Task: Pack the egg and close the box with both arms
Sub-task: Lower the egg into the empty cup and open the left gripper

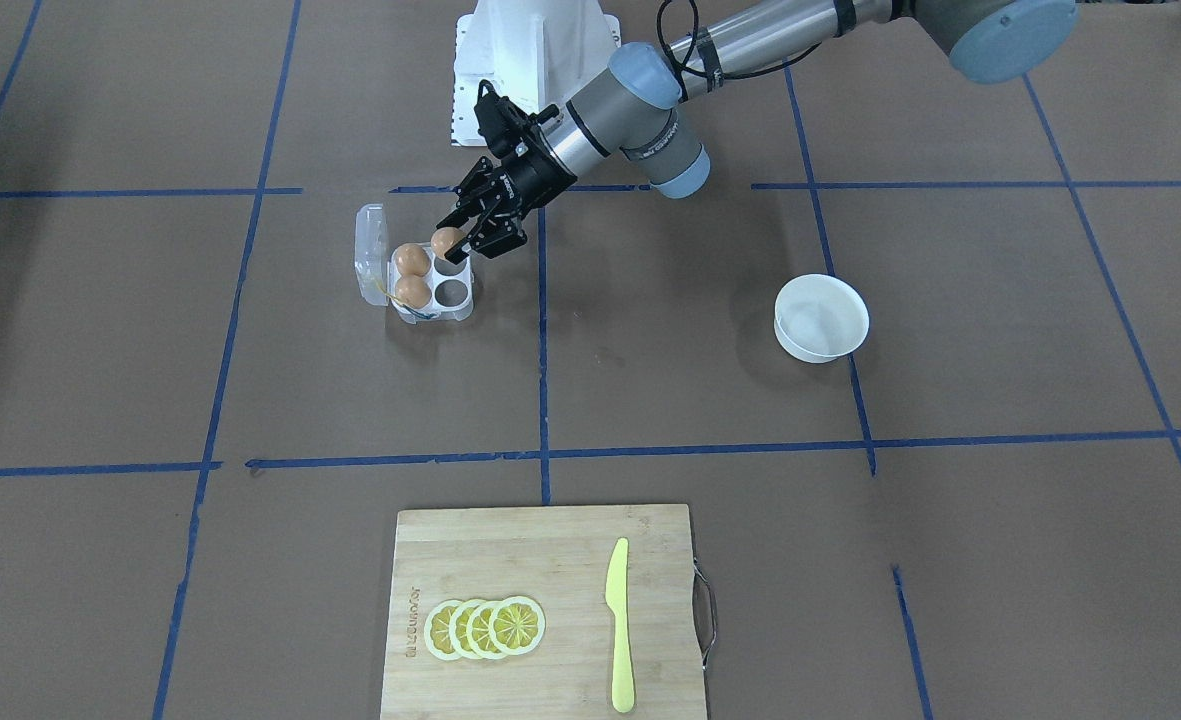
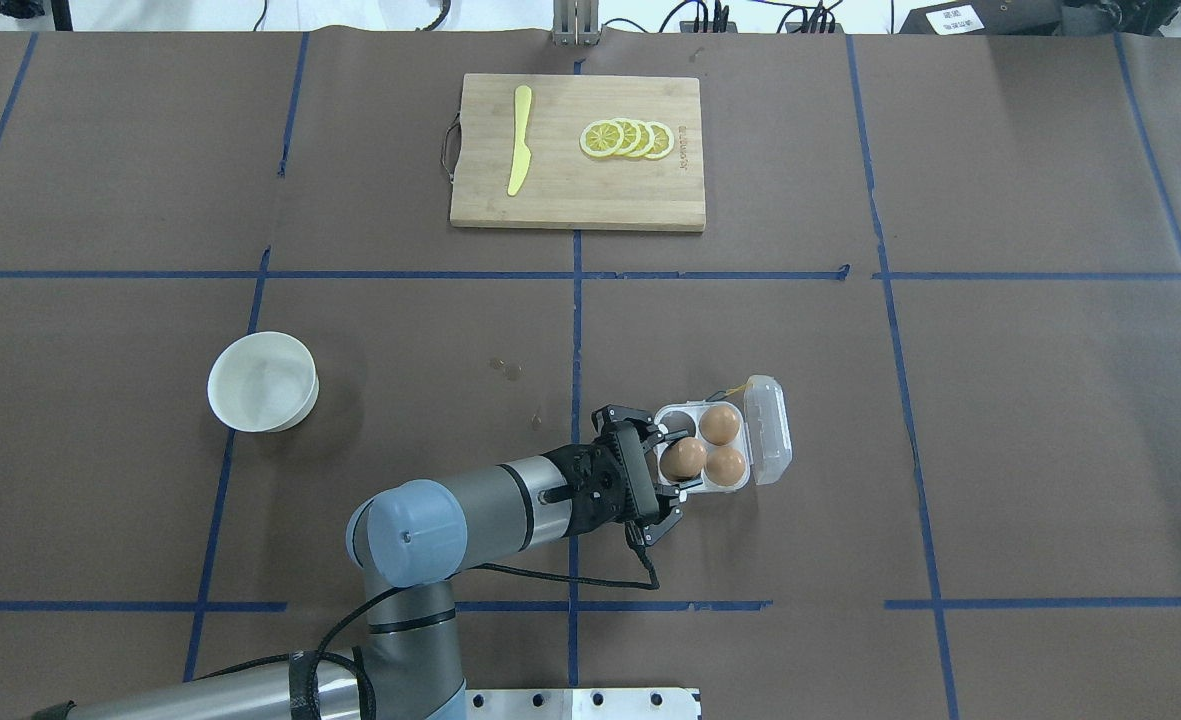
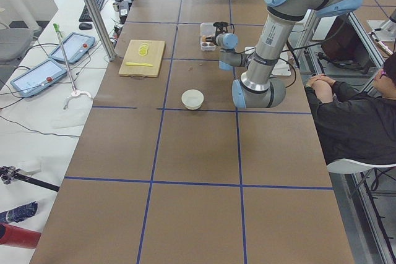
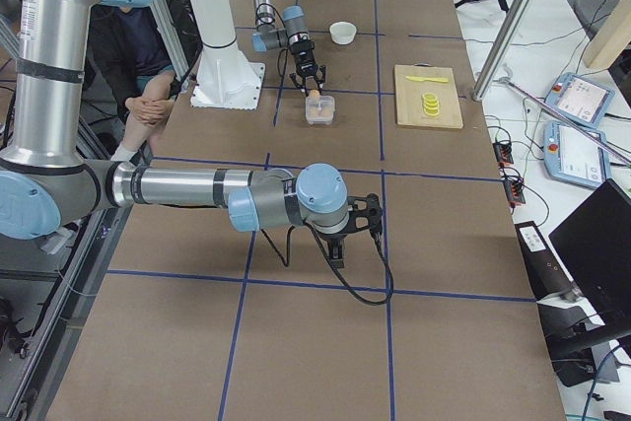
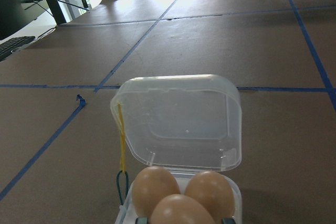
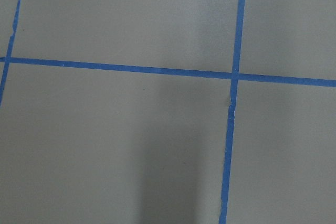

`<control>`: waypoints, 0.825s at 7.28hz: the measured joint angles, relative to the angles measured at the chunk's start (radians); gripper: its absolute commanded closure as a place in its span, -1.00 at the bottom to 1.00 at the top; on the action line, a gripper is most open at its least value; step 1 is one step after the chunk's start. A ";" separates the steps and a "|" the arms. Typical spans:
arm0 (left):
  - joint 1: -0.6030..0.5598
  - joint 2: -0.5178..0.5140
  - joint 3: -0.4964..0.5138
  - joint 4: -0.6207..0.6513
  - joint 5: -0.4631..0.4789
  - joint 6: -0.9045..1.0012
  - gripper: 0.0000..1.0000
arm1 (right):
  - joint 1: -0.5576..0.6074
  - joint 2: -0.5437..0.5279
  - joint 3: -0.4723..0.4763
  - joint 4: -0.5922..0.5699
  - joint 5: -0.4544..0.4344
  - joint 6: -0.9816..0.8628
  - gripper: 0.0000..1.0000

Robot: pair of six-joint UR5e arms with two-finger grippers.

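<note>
While L end effector (image 2: 678, 462) grips 1 egg (image 2: 683, 457), 2 eggs (image 2: 719, 424) (image 2: 726, 465) sit in box (image 2: 772, 440).

egg (image 2: 720, 424): three
egg box (image 2: 770, 432): one
white bowl (image 2: 262, 382): one
bamboo cutting board (image 2: 570, 195): one
lemon slice (image 2: 602, 138): four
yellow knife (image 2: 519, 140): one
robot arm (image 2: 470, 500): two

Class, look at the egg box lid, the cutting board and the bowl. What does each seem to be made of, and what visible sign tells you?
Box lid: clear, glossy plastic; the table shows through it.
Cutting board: bamboo or wood, matte, pale strips of grain.
Bowl: white and smooth, plastic or ceramic; cannot tell.
</note>
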 measured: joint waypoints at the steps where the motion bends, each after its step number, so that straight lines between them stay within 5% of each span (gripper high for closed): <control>1: 0.001 -0.004 0.002 0.000 0.001 -0.001 0.85 | 0.000 0.000 -0.001 0.000 0.000 0.000 -1.00; 3: 0.002 -0.017 0.003 0.000 0.001 -0.008 0.58 | 0.002 0.000 -0.002 0.000 0.000 0.000 -1.00; 5: 0.002 -0.022 0.003 0.001 0.000 -0.024 -0.08 | 0.003 0.000 -0.005 0.000 0.000 -0.001 -1.00; 6: 0.002 -0.022 0.004 0.001 0.000 -0.028 -0.09 | 0.003 -0.001 -0.005 0.000 0.000 -0.001 -1.00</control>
